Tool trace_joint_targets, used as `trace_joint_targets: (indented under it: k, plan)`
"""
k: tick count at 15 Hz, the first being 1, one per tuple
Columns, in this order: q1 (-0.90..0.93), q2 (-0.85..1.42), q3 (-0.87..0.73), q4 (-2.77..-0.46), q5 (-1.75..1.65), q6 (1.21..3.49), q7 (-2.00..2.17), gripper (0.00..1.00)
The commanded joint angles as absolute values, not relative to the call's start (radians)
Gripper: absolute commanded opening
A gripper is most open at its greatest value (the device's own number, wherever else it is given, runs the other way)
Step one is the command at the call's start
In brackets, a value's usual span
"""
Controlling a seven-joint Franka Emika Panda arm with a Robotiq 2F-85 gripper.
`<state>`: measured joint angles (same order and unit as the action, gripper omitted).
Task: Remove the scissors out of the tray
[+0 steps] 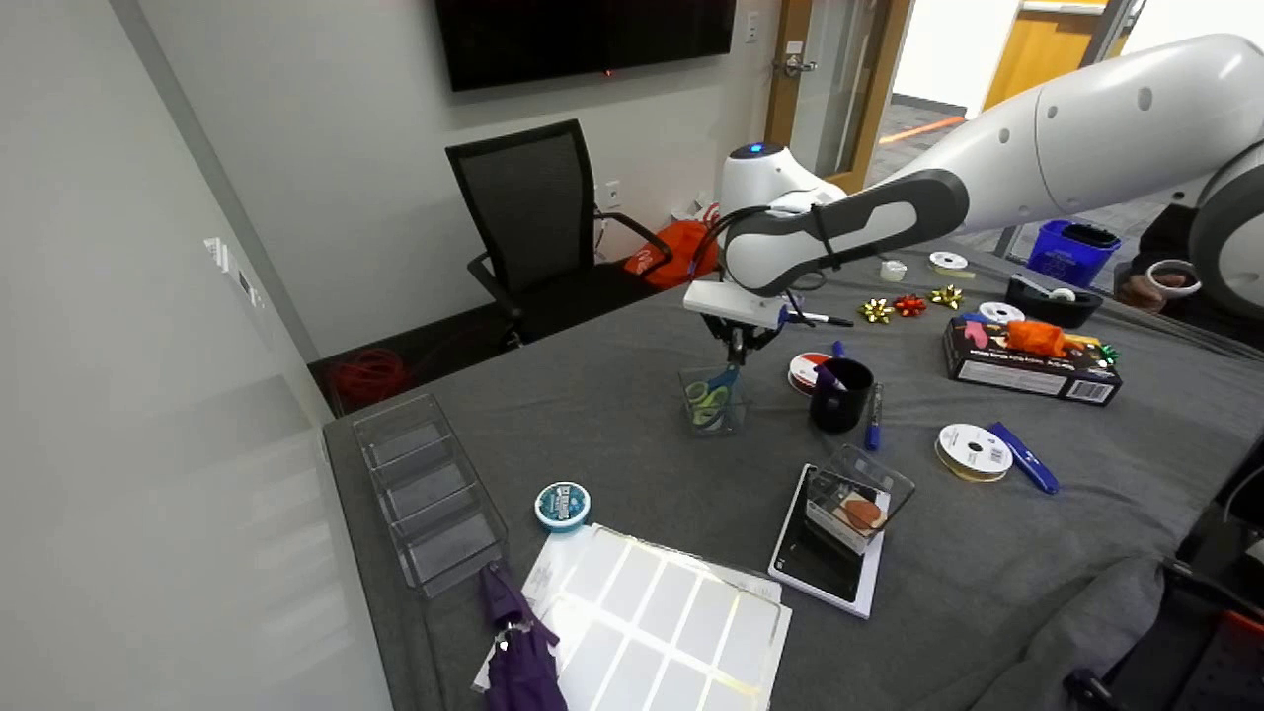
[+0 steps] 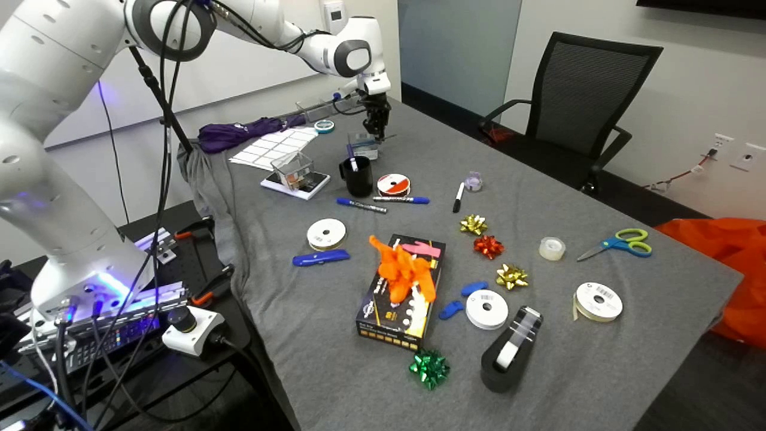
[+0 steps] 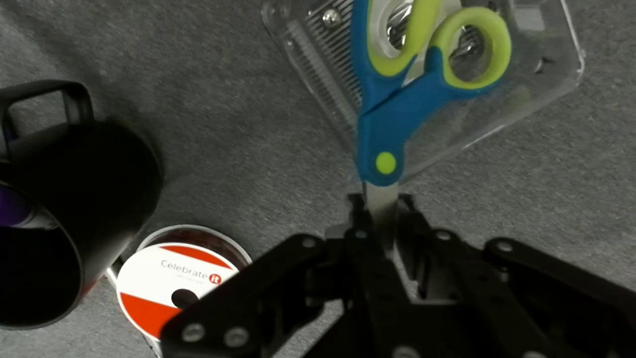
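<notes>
The scissors (image 3: pixel 385 124) have blue and green handles and grey blades. Their handles lie over and within the small clear plastic tray (image 3: pixel 539 102) in the wrist view. My gripper (image 3: pixel 381 201) has its black fingers closed around the blades, just beyond the pivot; the blade tips are hidden between the fingers. In an exterior view the scissors (image 1: pixel 707 400) show green through the wall of the tray (image 1: pixel 736 423), with the gripper (image 1: pixel 738 357) at its far edge. In an exterior view the gripper (image 2: pixel 377 135) is at the tray (image 2: pixel 366 154), and the scissors are hard to make out.
The black mug (image 1: pixel 839 397) and a red-and-white ribbon spool (image 1: pixel 810 370) stand close beside the tray; both show in the wrist view. A blue marker (image 1: pixel 874 420) lies beside the mug. Another pair of scissors (image 2: pixel 625 242) lies far off on the table.
</notes>
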<state>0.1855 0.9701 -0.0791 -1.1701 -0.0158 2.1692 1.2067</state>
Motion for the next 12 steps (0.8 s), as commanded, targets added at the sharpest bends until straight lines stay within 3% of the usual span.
trace_joint_targets:
  k: [1,12]
  plan:
    - [0.194,0.963,-0.084,-1.166,-0.016,2.167,1.209,0.04]
    - [0.174,0.801,-0.025,-1.242,0.029,2.059,1.102,0.04]
